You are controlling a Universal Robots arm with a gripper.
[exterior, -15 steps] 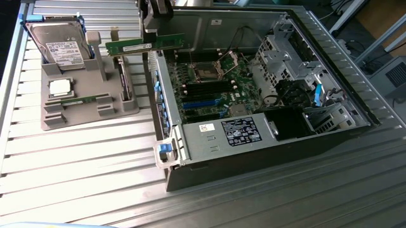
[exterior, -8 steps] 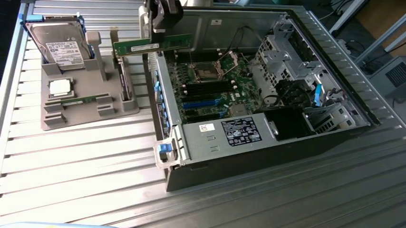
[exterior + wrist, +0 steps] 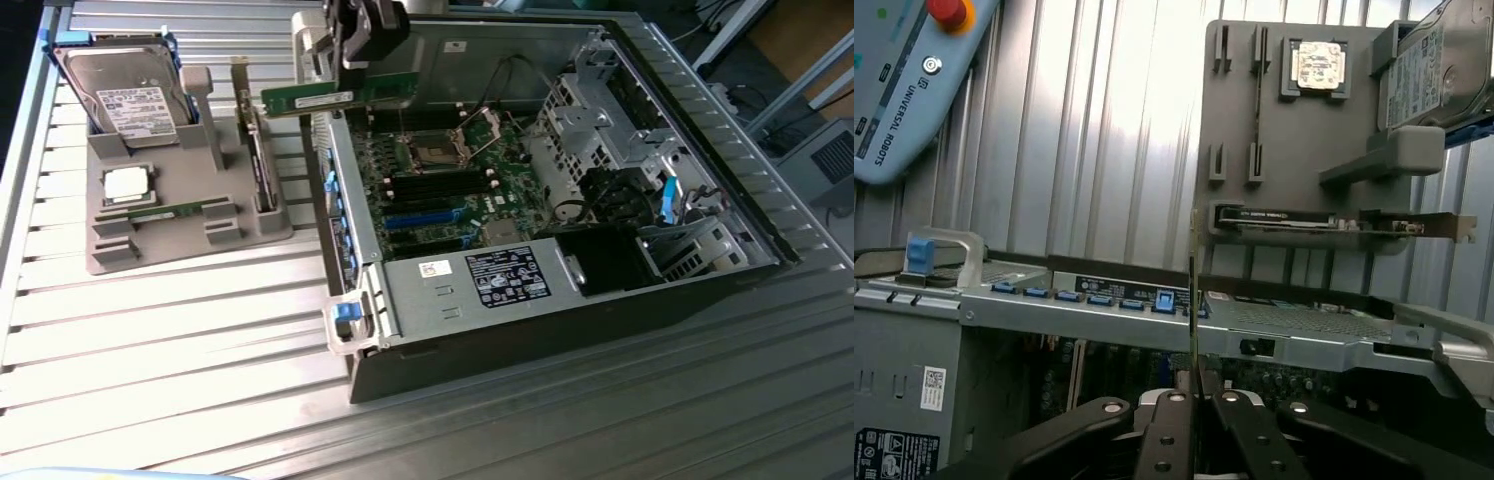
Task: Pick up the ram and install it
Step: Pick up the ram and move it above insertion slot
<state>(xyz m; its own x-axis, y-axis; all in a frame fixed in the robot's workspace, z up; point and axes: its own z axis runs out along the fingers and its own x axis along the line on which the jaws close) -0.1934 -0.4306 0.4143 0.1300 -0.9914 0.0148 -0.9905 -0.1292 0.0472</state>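
**Inspector:** Report the gripper first.

**Operator:** The gripper [image 3: 355,66] is clamped on the ram [image 3: 307,99]. In the wrist view I see both fingers [image 3: 1166,430] pressed against the board's two faces, with the board edge-on between them.

**Inspector:** Position of the ram?

**Operator:** It hangs in the air with its long edge level. It is gripped near its middle, so a length sticks out on each side. In the exterior view it sits over the side wall of the open computer case [image 3: 561,330], at the end away from the power supply [image 3: 501,275]. That puts it between the case interior and the grey fixture tray [image 3: 187,235]. It is not seated. I see it apart from the motherboard [image 3: 461,165] and its black slots [image 3: 427,188].

**Inspector:** Contents of the tray?

**Operator:** A hard drive [image 3: 130,95] stands tilted in its cradle. A processor [image 3: 127,184] lies flat near it. A second green stick [image 3: 171,213] lies in a groove just beside the processor. A card with a metal bracket [image 3: 254,140] stands upright on the side nearest the case.

**Inspector:** Anything further out?

**Operator:** The case and the tray both rest on a ribbed metal table [image 3: 174,350]. In the wrist view a teach pendant [image 3: 899,100] with a red button rests on that table, well apart from the tray.
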